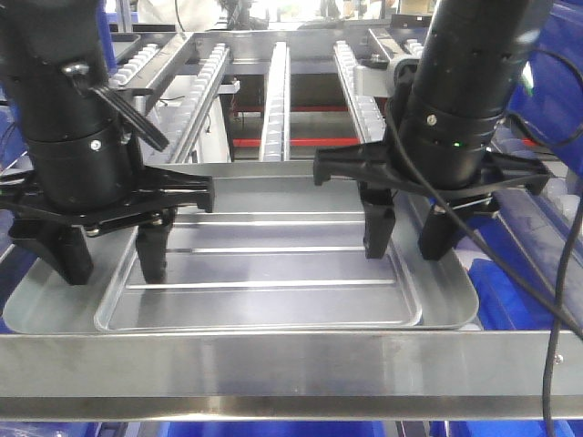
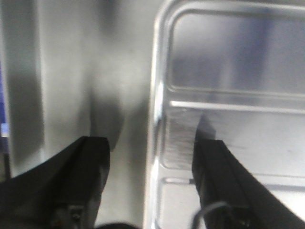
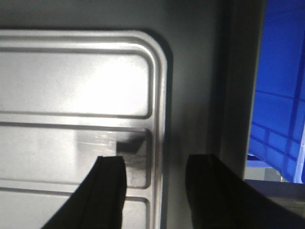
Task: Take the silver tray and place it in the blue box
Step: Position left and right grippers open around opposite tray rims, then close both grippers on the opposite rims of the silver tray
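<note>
We are looking at the silver tray [image 1: 264, 273]; it is lying flat inside a bigger, deeper metal pan [image 1: 451, 308], close to the pan's front wall; two long raised lines are running across the tray's floor.

The left fingers [image 1: 151, 255] are hanging wide apart over the tray's left edge; one finger is pointing down inside the tray and the other is pointing down outside it, over the pan's floor; the tray's rim is sitting between them; they are not squeezing anything.

The right fingers [image 1: 375, 235] are doing the same at the tray's right edge; they are spread wide, one inside the tray and one outside, and they are gripping nothing; we cannot tell if any fingertip is touching the metal.

The blue box [image 3: 281, 95] is standing just beside the pan on the right; we cannot see what is lying in it.

The pan is resting behind the shiny metal front edge of the surface [image 1: 291, 364]; roller rails [image 1: 275, 100] are running away behind it.
</note>
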Action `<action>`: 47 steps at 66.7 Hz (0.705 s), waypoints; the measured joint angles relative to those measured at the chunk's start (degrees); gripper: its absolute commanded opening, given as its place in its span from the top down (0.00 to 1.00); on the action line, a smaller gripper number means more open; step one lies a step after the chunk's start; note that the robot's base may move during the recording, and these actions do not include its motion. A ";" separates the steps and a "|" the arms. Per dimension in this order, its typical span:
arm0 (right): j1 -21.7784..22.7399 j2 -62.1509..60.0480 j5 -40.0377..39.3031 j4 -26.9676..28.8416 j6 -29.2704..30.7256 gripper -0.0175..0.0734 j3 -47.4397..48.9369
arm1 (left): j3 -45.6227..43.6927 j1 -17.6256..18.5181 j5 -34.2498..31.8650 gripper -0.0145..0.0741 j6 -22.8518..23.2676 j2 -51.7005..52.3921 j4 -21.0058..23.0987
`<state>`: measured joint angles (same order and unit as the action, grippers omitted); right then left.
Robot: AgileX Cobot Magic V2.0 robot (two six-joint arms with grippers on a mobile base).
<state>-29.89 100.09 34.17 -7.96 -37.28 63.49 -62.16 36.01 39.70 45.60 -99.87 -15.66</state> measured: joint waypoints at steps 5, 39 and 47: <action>0.00 0.70 0.01 0.00 0.00 0.35 0.00 | 0.00 -0.82 0.00 0.50 0.00 0.00 0.00; 0.00 1.22 -0.67 0.00 0.00 0.35 0.00 | -0.13 -2.05 0.00 0.50 -0.51 0.00 0.92; 0.00 1.22 -0.67 0.00 0.00 0.35 0.00 | -0.13 -2.05 0.00 0.50 -2.49 0.00 0.92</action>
<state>-29.89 101.31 33.50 -7.96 -37.28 63.49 -62.29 33.96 39.70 43.11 -99.87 -14.74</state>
